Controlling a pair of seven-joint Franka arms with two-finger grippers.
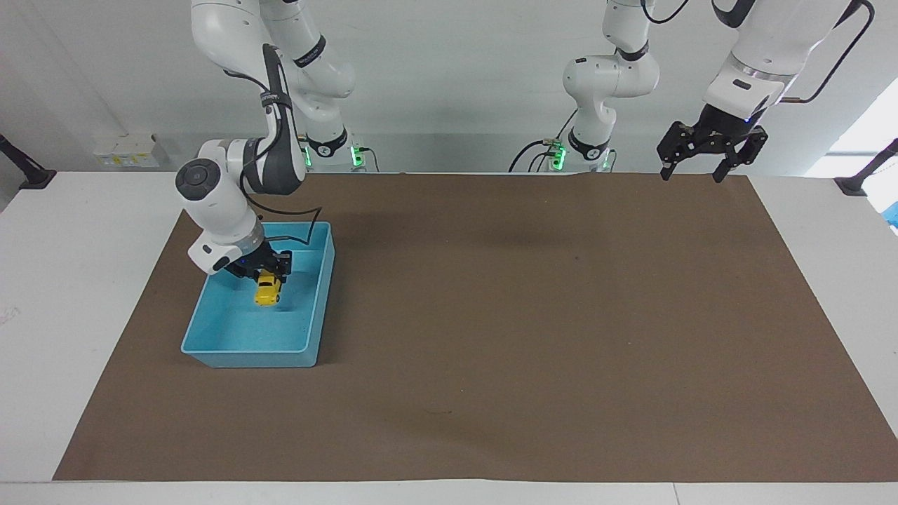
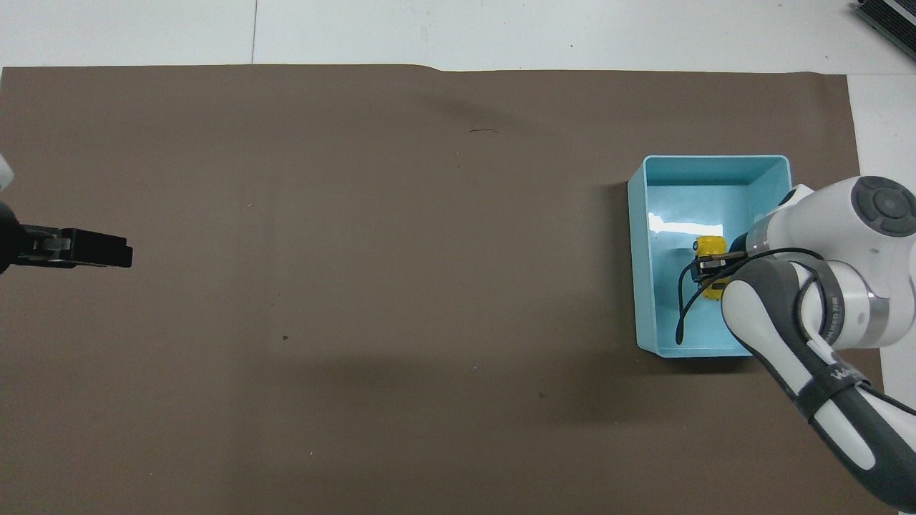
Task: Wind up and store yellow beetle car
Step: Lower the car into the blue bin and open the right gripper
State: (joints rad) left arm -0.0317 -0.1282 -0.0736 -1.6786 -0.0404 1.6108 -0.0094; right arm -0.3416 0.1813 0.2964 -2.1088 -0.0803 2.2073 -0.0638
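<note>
The right gripper [image 1: 267,275] is clamped on the rounded, glossy yellow beetle car [image 1: 267,291] inside the smooth rectangular blue bin [image 1: 245,357]; brown paper mat [image 1: 533,315] lies beneath. The left gripper [image 1: 690,172] waits over the mat's left side, fingers spread apart.

You see a bright yellow beetle car [image 1: 267,291] in a light blue bin [image 1: 210,345]. Both sit on plain brown paper [image 1: 533,315] over a white table [image 1: 63,280].

The right arm bends down steeply near its own end of the bench, wrist tilted, and the right gripper [image 1: 268,275] has its fingers clamped on a small load. The left arm waits raised, with the left gripper [image 1: 689,170] spread wide above the middle of the bench's depth, toward its own end.
</note>
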